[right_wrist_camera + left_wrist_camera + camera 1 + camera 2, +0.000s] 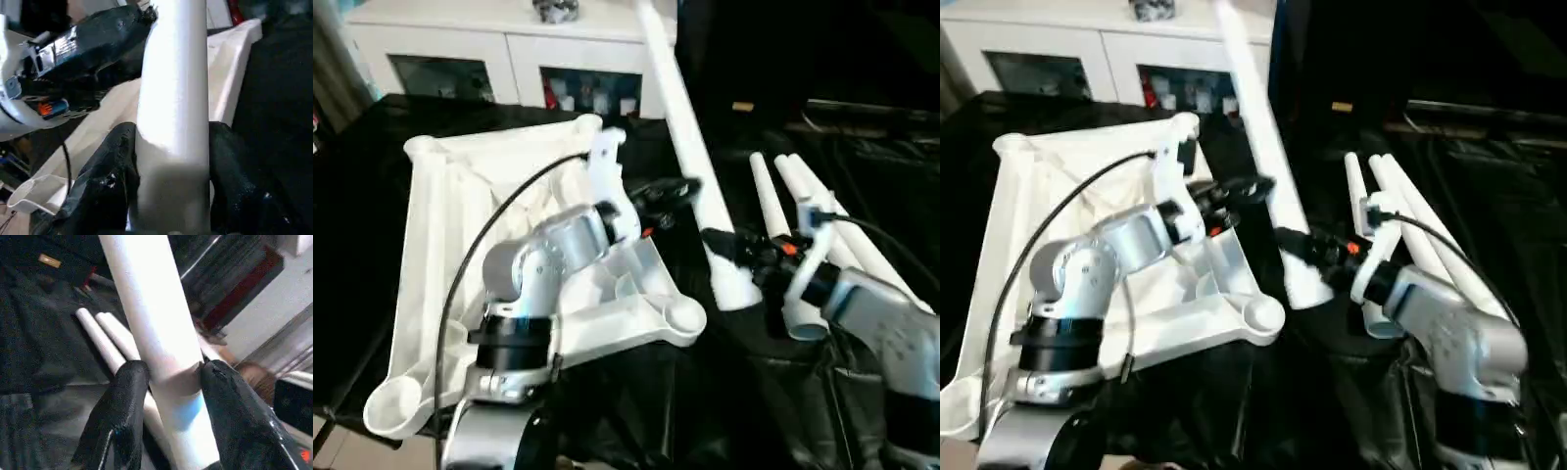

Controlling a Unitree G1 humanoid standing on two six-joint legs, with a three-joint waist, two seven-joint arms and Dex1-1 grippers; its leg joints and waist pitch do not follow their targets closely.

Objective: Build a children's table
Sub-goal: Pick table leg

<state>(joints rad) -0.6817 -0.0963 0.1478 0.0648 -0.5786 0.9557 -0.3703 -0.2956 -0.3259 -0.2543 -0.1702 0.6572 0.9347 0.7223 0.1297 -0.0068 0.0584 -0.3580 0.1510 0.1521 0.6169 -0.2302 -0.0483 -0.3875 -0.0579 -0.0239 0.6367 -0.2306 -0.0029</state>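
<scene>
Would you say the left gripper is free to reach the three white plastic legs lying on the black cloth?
Probably not: the left gripper is closed on the raised white leg, and the three spare legs lie beyond the right gripper.

Silver forearms w/ black wrist bands, white brackets, thin black cables; left gripper (697, 189) & right gripper (722, 243) black-fingered, orange tabs.

Two head cameras look forward and down from just above the silver forearms, side by side, sharing the upturned tabletop (440, 196) and the raised leg (680, 127). Each wrist camera looks along its own fingers, close against that same leg (156, 333).
</scene>
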